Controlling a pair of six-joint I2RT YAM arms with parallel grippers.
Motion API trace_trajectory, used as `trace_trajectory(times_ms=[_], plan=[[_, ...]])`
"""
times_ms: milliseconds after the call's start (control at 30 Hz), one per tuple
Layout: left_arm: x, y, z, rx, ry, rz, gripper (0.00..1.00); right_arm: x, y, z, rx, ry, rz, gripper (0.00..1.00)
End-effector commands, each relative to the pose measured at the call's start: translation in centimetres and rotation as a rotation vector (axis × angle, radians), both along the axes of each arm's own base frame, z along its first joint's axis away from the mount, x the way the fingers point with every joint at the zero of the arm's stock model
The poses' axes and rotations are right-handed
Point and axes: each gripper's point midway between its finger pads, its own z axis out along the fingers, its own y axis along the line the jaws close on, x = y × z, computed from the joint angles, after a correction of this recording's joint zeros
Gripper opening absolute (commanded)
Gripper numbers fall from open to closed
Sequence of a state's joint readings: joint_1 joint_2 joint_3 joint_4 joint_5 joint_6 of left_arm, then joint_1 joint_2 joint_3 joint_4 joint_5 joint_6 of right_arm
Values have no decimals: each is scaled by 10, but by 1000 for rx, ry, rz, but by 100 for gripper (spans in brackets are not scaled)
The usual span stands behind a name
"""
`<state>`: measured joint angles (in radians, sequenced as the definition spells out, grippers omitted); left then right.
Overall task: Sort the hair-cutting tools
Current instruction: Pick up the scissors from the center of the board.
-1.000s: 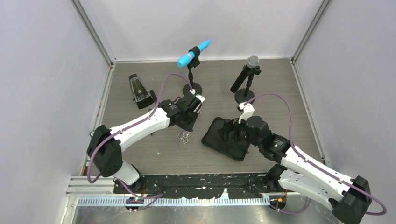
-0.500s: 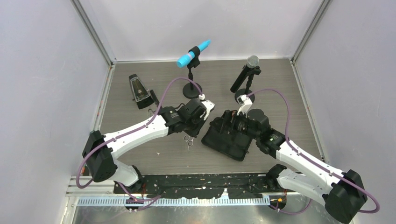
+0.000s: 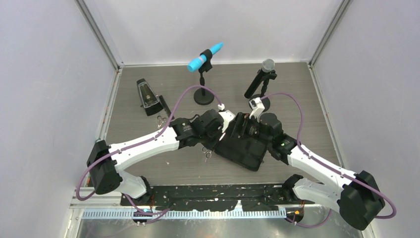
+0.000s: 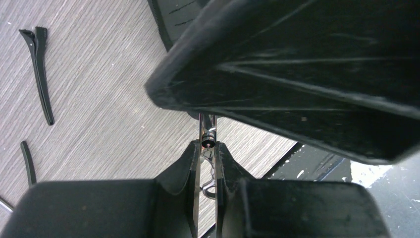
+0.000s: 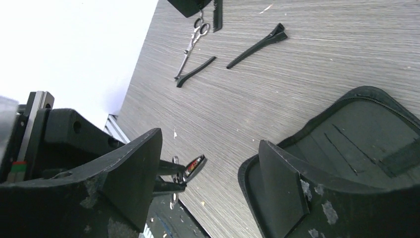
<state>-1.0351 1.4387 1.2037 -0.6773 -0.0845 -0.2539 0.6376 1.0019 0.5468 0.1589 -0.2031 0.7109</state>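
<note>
One pair of small silver ring-handled scissors (image 4: 207,124) is pinched between the pressed-together fingers of the left gripper (image 4: 207,147). Its blades point toward the left edge of the black rectangular fabric zip case (image 3: 242,148), which lies open on the grey wood-grain desk (image 3: 168,168). The right gripper (image 5: 210,148) is spread wide, with one finger over the case's rim. The second pair of silver scissors (image 5: 190,42), a thin black hair clip (image 5: 257,45) and a second hair clip (image 5: 195,73) lie on the desk, near the black pyramid-shaped metronome (image 3: 147,94).
</note>
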Motion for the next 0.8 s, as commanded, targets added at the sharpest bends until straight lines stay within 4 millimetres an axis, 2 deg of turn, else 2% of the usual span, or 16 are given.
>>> trace_trajectory(times_ms=[0,233,300,333,400,433,500,533,567,767], plan=[[3,-18,39,-135,-67,-17,0,1,13,23,102,-38,41,80],[3,-21,45,-160,-78,-28,0,-2,17,15,126,-7,63,73],[5,-21,46,-161,-85,-31,0,-3,18,13,130,3,67,63],[5,-21,47,-162,-90,-33,0,-3,18,12,129,5,67,53],[6,-21,47,-159,-98,-35,0,-3,19,11,131,9,67,40],[7,-21,48,-158,-105,-36,0,-3,19,12,133,9,65,37],[9,-20,48,-154,-118,-32,0,-2,18,13,135,3,61,17],[11,-20,50,-156,-128,-29,0,-2,18,15,137,1,58,11],[12,-20,51,-159,-140,-26,3,-1,17,16,140,-2,54,7],[30,-13,66,-222,-221,34,32,3,10,26,180,-39,14,5]])
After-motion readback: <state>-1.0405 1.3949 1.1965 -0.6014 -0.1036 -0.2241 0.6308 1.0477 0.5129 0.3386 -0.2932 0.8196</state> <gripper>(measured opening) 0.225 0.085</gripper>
